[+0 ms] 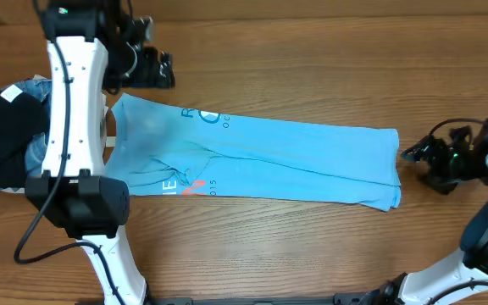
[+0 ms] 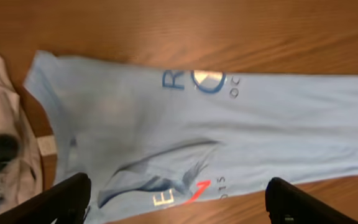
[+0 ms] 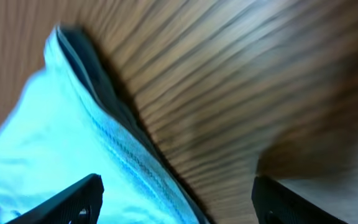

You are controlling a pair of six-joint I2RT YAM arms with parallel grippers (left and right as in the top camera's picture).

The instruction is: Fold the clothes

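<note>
Dark and pale garments [image 1: 7, 127] lie heaped at the left edge of the bench [image 1: 329, 59], probably set aside for later. Beside them the left tool [image 1: 159, 69] hangs over the left end of the light-blue T-shirt [image 1: 295, 157], jaws wide and empty. The shirt lies flat as a long band across the bench, seemingly narrowed lengthwise to ready it for a crosswise fold. Just off its hem end, the right tool [image 1: 409, 155] gapes, holding nothing.
</note>
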